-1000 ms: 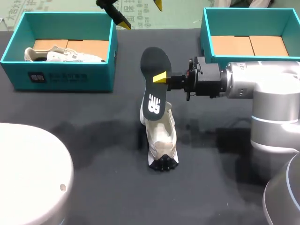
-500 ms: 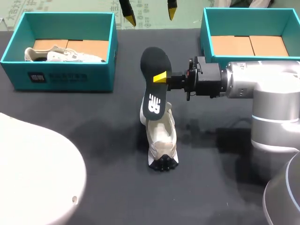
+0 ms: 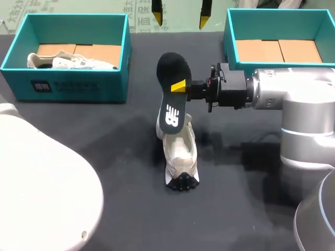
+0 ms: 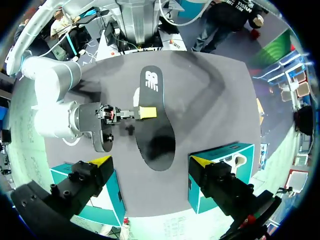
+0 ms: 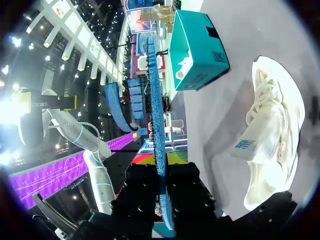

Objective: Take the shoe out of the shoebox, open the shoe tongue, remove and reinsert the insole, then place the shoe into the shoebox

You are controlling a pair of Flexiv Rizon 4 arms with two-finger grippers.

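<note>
On the table (image 3: 104,136), what is the count per item? (Inspector)

Shoeboxes: two, both teal. One shoebox (image 3: 73,86) sits at the far left, and the second shoebox (image 3: 229,36) at the far right. Shoes: two. One shoe (image 3: 180,154) lies on the cloth near the middle, outside both boxes. The other shoe (image 3: 68,61) lies inside the left box. Insoles: one. Grippers: two. (Technician)

State each gripper's condition. (Inspector)

The right gripper (image 3: 179,86) has its fingers closed against both faces of the insole (image 3: 171,94), holding it raised above the table shoe. In the head view the insole's lower end overlaps the shoe; contact cannot be determined. The right wrist view shows the insole (image 5: 156,130) edge-on between the fingers. The left gripper (image 3: 180,15) hangs high over the far edge with its fingers spread wide, holding nothing. (Technician)

What differs from one second ago? (Inspector)

The left gripper has travelled rightward along the far edge, and more of the left arm's white casing fills the near-left corner. Right gripper, insole and both shoes are unchanged. (Technician)
</note>
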